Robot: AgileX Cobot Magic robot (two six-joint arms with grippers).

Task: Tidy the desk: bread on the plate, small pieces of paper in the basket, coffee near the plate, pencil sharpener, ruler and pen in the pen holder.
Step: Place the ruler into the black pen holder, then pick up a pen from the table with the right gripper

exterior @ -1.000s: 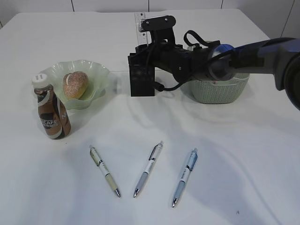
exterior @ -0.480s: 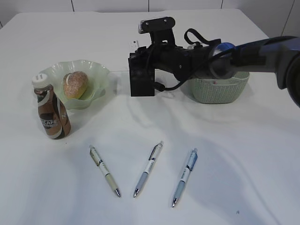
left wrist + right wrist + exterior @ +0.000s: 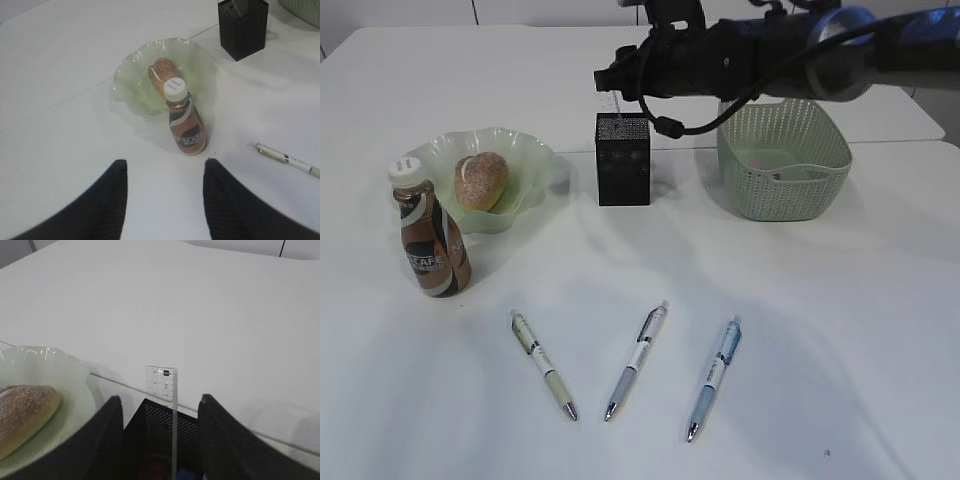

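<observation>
My right gripper (image 3: 157, 440) hung with fingers apart and empty above the black mesh pen holder (image 3: 622, 158), the clear ruler (image 3: 162, 390) upright inside it, while my left gripper (image 3: 165, 200) gaped over bare table, the coffee bottle (image 3: 186, 125) at twelve o'clock.

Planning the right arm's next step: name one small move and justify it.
Probably lift the right gripper clear of the pen holder and swing toward the nearest pen. The ruler stands in the holder between open jaws, apparently released, while three pens lie on the table.
</observation>
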